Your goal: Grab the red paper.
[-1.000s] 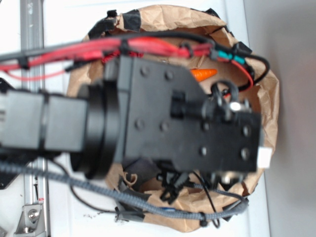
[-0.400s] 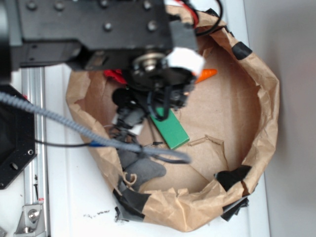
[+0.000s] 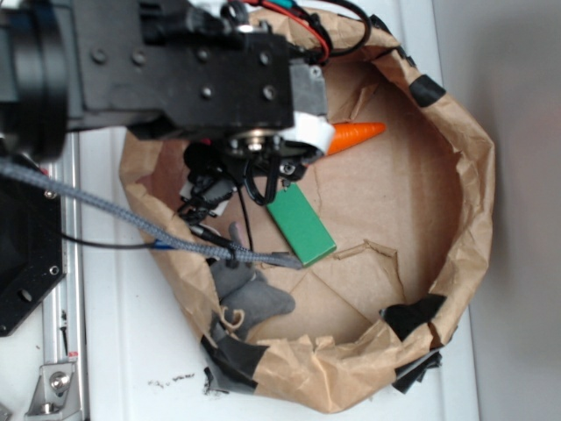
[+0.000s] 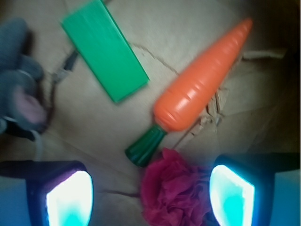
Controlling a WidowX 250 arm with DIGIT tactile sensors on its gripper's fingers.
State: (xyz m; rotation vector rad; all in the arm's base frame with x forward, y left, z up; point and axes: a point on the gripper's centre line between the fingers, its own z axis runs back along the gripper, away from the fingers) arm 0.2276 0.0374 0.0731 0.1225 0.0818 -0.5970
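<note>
End effector: jaws are standing wide apart in the wrist view, holding nothing; both pads are glowing pale at the lower corners.
Red paper: a ruffled wad is lying between the two pads, nearer the right-hand pad and seeming to touch it, well clear of the other.
Axis of red paper: the wad is showing as a roundish clump; no clear long axis or pointing direction can be told.
Carrot: it is lying just ahead of the end effector, long axis diagonal, tip pointing away and to the right, green stem almost touching the red paper.
Green block: it is lying further ahead and to the left, flat, well apart from the paper.
Grey object: blurred at the left edge; identity cannot be told.
Exterior view: the arm is covering the red paper; only this view is showing the brown paper ring on the white worktop, with carrot, block and grey object inside.
</note>
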